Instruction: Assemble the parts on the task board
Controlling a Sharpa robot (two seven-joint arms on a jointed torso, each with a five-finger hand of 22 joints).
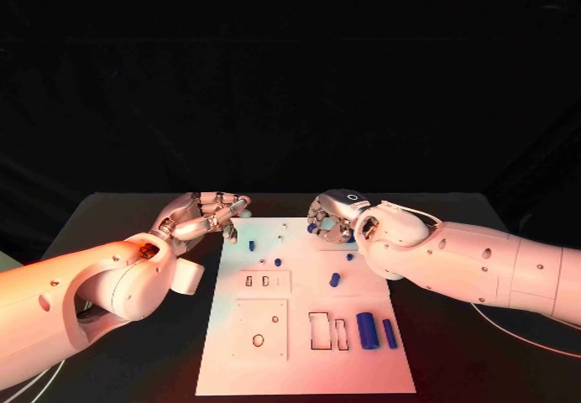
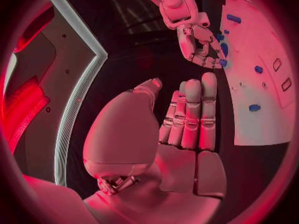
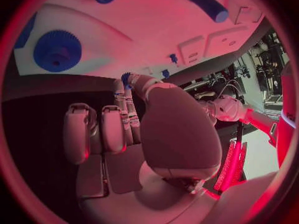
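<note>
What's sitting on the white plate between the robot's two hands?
In the head view, between the left hand and the right hand lies the far end of the white plate, with a small blue peg near the left hand and a few other small pieces.

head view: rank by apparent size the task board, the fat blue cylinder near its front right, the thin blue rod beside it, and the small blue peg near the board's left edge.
1. task board
2. fat blue cylinder
3. thin blue rod, about as long as the cylinder but narrower
4. small blue peg, which lies farther from the camera, so it may look smaller than it is
</note>
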